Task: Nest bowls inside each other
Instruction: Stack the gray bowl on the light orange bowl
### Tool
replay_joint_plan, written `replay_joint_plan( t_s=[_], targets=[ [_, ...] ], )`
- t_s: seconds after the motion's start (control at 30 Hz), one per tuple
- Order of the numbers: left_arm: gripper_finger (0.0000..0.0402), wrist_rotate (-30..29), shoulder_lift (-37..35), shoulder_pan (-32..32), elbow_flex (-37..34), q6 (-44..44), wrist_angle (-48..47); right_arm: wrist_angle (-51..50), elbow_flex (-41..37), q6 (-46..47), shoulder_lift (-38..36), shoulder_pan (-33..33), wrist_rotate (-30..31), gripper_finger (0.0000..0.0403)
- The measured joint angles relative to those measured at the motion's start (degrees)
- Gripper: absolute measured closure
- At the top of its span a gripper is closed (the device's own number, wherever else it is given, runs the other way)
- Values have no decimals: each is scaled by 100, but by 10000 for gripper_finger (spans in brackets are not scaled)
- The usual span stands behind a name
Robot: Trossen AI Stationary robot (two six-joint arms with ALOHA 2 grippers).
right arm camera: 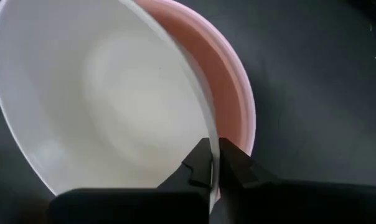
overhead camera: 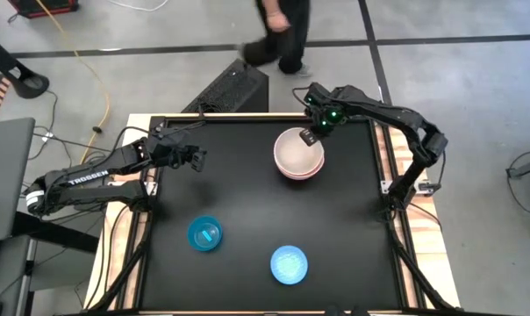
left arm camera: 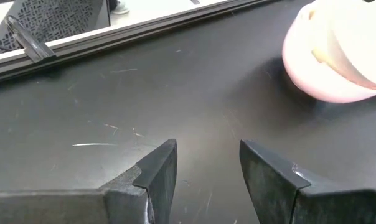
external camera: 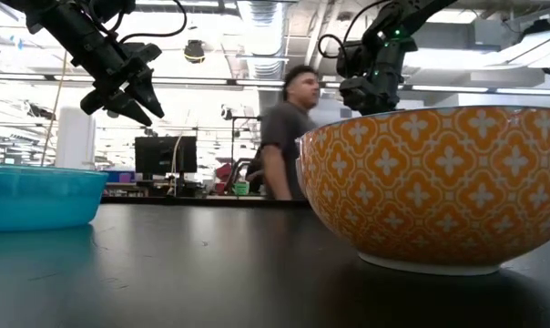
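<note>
Right wrist view — right fingers [right arm camera: 214, 163] pinching white bowl [right arm camera: 101, 93] rim, pink bowl [right arm camera: 228, 81] half-hidden.

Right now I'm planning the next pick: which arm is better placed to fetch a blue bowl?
Left. Its pincer hangs free on the blue bowls' side, while the right pincer pinches the white bowl's rim over the pink bowl.

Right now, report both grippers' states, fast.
Left gripper: open, holding nothing, hanging above the table.
Right gripper: closed on the rim of the white bowl, which sits tilted inside the pink bowl.
</note>
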Motion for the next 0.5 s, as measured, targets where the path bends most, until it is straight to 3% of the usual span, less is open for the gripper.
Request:
replay_joint_plan(
  t_s=[0.5],
  targets=[
    [237,-8,0,0,0,4,0,-170,152,19,-35,-70,171,273]
  ],
)
